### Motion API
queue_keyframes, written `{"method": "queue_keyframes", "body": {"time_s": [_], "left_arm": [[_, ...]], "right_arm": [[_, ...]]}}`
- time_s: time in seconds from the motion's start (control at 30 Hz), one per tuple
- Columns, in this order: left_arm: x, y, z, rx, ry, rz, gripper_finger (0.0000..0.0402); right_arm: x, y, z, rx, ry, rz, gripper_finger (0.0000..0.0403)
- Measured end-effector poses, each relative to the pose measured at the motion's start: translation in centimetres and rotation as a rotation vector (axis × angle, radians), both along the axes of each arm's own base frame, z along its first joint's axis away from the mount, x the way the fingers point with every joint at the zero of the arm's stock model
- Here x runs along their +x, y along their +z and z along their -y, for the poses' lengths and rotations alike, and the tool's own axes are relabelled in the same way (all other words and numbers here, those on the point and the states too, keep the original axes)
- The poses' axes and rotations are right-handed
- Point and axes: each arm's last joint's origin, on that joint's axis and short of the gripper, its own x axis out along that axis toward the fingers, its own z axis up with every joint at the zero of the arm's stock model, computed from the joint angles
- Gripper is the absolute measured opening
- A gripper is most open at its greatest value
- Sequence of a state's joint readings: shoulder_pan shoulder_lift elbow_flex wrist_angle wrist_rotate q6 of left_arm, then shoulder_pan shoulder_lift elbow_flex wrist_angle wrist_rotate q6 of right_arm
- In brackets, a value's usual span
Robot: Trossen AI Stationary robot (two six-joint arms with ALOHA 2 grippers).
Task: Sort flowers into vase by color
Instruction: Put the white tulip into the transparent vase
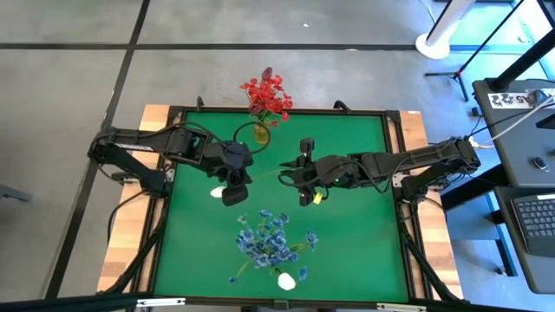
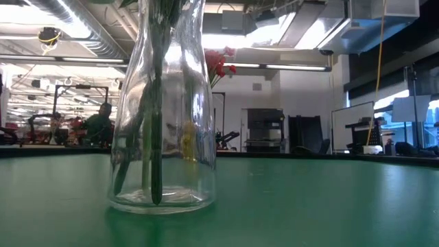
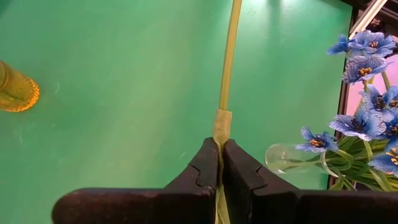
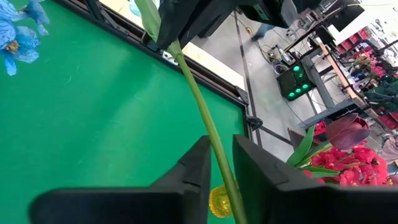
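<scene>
A white tulip with its blossom (image 1: pixel 217 192) and long green stem (image 1: pixel 267 173) hangs above the mat between my two grippers. My left gripper (image 1: pixel 241 179) is shut on the stem near the blossom end. My right gripper (image 4: pixel 222 163) stands at the stem's other end, narrowly open, one finger on either side of the stem (image 4: pixel 198 106). The red flowers (image 1: pixel 268 95) stand in a small yellow vase (image 1: pixel 261 133) at the far edge. The blue flowers (image 1: pixel 269 241) and another white tulip (image 1: pixel 286 281) stand in a glass vase (image 2: pixel 161 103) near the front. My left gripper pinches the tulip's stem at a pale thicker joint (image 3: pixel 222 121) between its two fingers (image 3: pixel 202 168). The stem runs on forward along the fingers' line toward my right gripper. It is lifted clear of the mat, roughly level. My right gripper: I cannot tell whether its fingers touch the stem.
The green mat (image 1: pixel 347 234) has bare room on its right half and near left. Wooden table edges (image 1: pixel 130 251) and a black frame border it. Beyond the table, a floor lamp base and a desk with a keyboard stand on the right.
</scene>
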State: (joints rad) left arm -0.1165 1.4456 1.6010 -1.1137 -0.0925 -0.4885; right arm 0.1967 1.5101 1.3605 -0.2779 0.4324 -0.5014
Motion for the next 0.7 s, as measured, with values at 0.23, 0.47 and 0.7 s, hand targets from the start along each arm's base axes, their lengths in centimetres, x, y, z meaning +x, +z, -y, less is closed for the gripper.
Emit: {"method": "queue_keyframes", "body": {"time_s": [0.23, 0.47, 0.7], "left_arm": [[0.1, -0.9, -0.1, 0.002, 0.009, -0.024, 0.0004], [0.1, -0.9, -0.1, 0.059, -0.003, -0.020, 0.0024], [-0.3, 1.6, 0.4, 0.162, -0.015, 0.058, 0.0093]], "right_arm": [[0.0, -0.1, 0.0, 0.002, 0.007, -0.005, 0.0009], [-0.1, -0.2, 0.0, -0.004, -0.003, -0.018, 0.0005], [-0.2, -0.3, 0.2, -0.003, -0.046, -0.026, 0.0004]]}}
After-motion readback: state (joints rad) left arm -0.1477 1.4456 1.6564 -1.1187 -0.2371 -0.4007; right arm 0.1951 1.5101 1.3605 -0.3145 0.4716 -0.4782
